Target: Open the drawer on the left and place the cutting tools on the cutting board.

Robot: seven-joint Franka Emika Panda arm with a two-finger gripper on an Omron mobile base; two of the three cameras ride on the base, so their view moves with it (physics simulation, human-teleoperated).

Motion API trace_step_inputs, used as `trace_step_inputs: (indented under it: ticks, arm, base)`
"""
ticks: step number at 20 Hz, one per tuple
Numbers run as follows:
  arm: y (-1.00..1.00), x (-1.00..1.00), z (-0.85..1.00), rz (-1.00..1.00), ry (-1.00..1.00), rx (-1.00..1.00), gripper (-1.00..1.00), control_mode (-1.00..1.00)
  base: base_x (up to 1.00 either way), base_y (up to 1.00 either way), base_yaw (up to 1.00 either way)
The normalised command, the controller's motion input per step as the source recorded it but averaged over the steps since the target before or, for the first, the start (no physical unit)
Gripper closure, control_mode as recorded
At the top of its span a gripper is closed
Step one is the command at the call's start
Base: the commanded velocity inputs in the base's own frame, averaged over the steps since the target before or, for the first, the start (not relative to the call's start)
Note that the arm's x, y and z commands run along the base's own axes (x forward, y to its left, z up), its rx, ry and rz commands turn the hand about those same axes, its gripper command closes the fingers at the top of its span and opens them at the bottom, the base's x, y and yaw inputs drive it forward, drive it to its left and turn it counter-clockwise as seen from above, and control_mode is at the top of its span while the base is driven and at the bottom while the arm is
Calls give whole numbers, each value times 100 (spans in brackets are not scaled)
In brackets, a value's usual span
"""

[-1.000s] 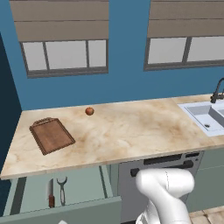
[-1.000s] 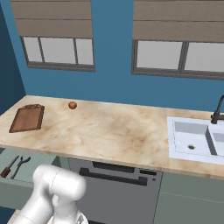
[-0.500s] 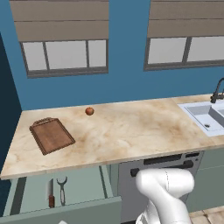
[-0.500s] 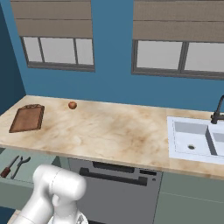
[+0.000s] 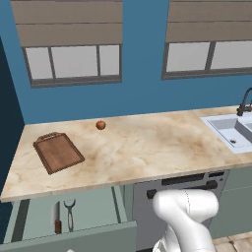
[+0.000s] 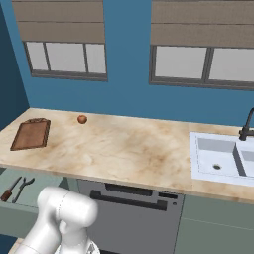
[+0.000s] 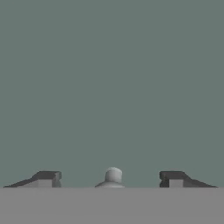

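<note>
Sage grey-green drawer (image 5: pixel 74 216) is sitting open; gripper (image 7: pixel 109 178) is standing released, fingers astride its small white knob (image 7: pixel 112 176). Next, I'd judge: reaching for the slim dark cutting tools (image 5: pixel 64 217) inside, reddish-brown wooden cutting board (image 5: pixel 58 152) waiting at 12 o'clock.

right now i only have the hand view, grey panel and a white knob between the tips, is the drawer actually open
Observer: Yes, the left base view shows the drawer pulled out under the counter.
Operator: anything in it
Observer: Two slim cutting tools lie side by side near its left end.
Operator: board free
Observer: The cutting board sits bare on the counter's left, with a small red apple apart behind it.
</note>
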Motion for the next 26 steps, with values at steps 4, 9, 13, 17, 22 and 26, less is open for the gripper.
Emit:
trace_step_inputs:
  ticks: [4,9,13,17,22,26]
  arm:
    - [0,-2,0,0,0,0,-100,-100]
    - [0,-16,5,0,0,0,-100,-100]
    - [0,-18,13,0,0,0,-100,-100]
    - [0,-20,15,0,0,0,-100,-100]
    - [0,-21,12,0,0,0,-100,-100]
    - [0,-9,17,0,0,0,-100,-100]
  base:
    - [0,0,0]
    - [0,0,0]
    - [0,0,0]
    - [0,0,0]
    - [0,0,0]
    - [0,0,0]
